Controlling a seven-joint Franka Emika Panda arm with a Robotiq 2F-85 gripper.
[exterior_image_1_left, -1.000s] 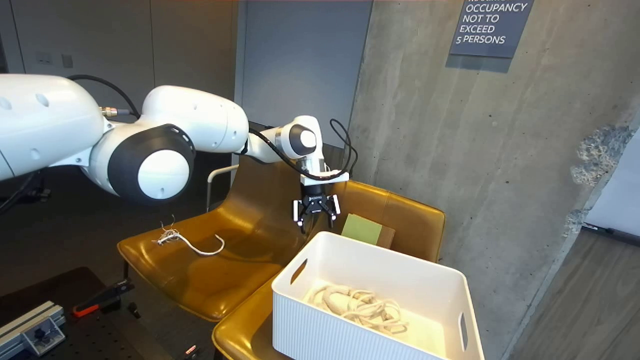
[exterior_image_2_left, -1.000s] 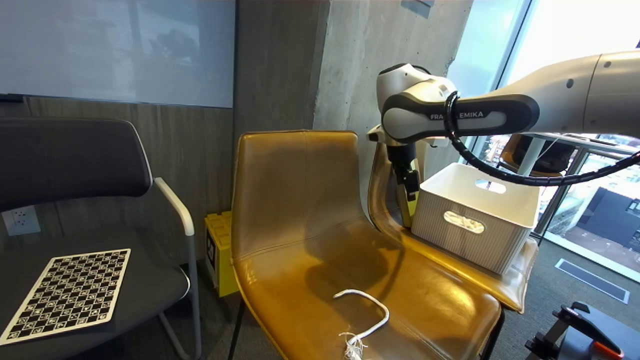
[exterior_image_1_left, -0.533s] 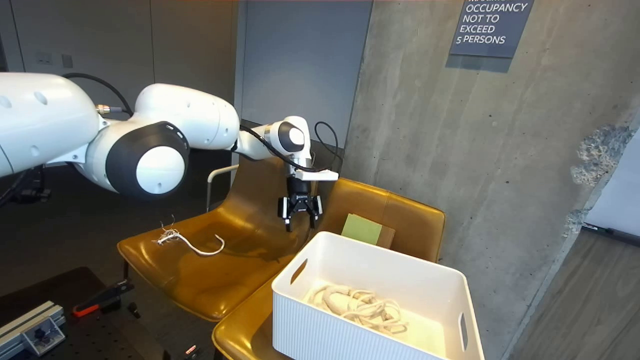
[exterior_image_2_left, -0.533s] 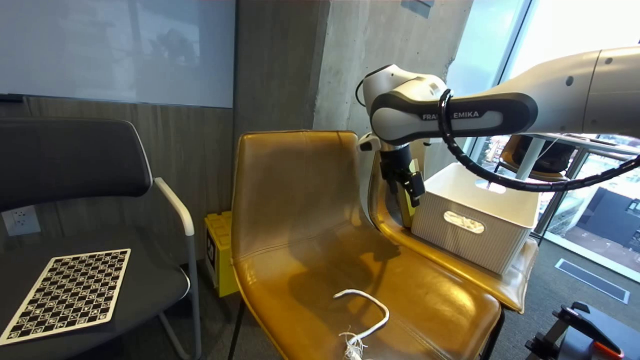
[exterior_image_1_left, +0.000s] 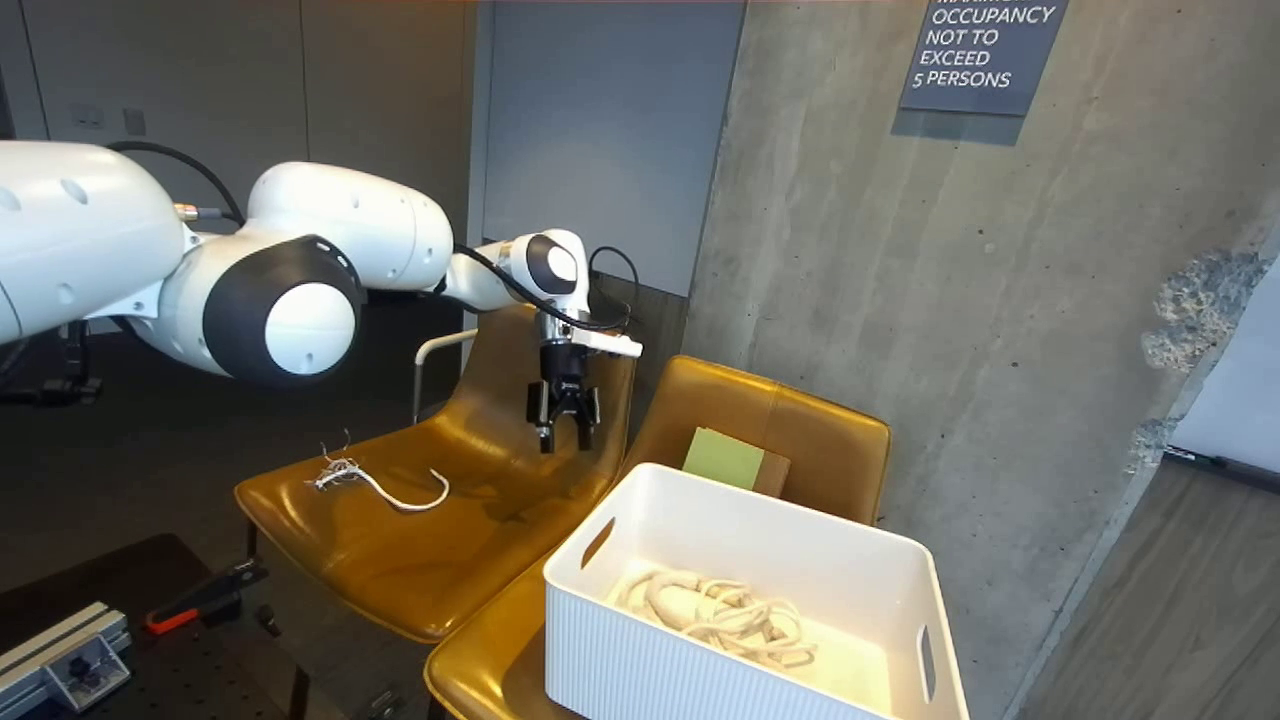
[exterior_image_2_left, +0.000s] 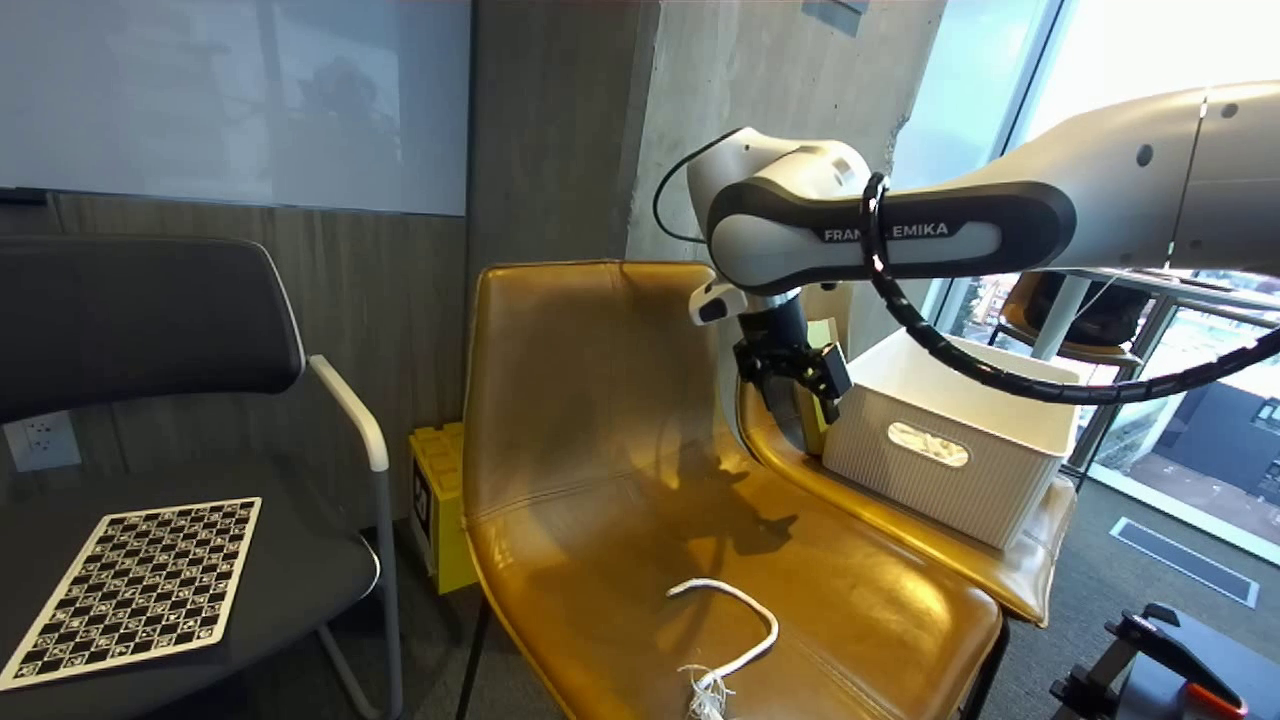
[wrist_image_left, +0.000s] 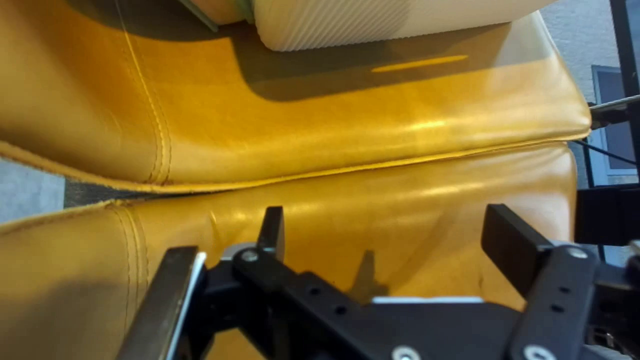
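My gripper (exterior_image_1_left: 566, 443) hangs in the air above the tan leather chair (exterior_image_1_left: 420, 570), in front of its backrest. In the wrist view the gripper (wrist_image_left: 384, 212) has its jaws wide apart, with only the leather seat (wrist_image_left: 375, 195) and a shadow behind them. A white rope piece (exterior_image_2_left: 771, 628) with a frayed end lies curved on that seat, seen in both exterior views; the gripper is apart from it. On the adjoining chair (exterior_image_1_left: 830, 410) stands a white ribbed bin (exterior_image_1_left: 640, 640) with loose cream rope (exterior_image_1_left: 740, 628) inside.
Behind the bin a green panel (exterior_image_1_left: 722, 458) and a brown box (exterior_image_1_left: 772, 472) lean on the backrest. A grey chair (exterior_image_2_left: 130, 320) bears a checkered board (exterior_image_2_left: 140, 585). A yellow box (exterior_image_2_left: 457, 500) is on the floor. A red-tipped clamp (exterior_image_1_left: 205, 595) lies at lower left.
My arm has swung away from the bin, bringing the open gripper over the chair with the rope piece. The gripper has also turned about its axis. Rope and bin have stayed put.
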